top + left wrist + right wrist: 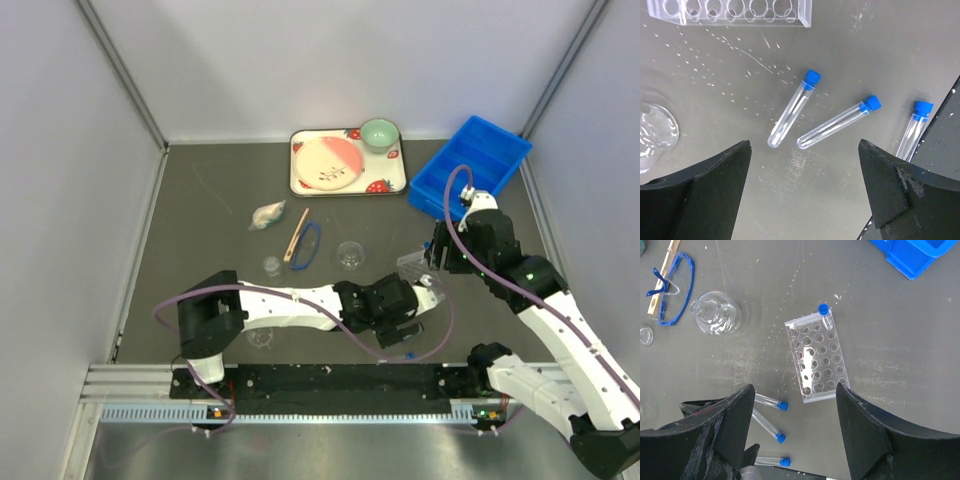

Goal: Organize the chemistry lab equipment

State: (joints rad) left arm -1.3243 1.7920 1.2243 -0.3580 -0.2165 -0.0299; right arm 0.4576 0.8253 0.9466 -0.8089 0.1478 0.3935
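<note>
Gaping wide and empty at the near edge of the left wrist view: left tool (pixel 805 146), three blue-capped tubes (pixel 839 123) flat on the bench (pixel 850 55) just ahead at 12 o'clock, caps toward 1 or 2, clear rack (pixel 735 11) beyond. Closer to them than right tool (pixel 793 390), likewise spread and holding nothing, above the rack. Shown from the right wrist and from above: one tube (pixel 825 315) standing in the rack's far corner.

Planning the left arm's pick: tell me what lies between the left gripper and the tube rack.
Left wrist view: two blue-capped tubes lie flat between the left gripper and the tube rack; a third tube lies farther right.
</note>
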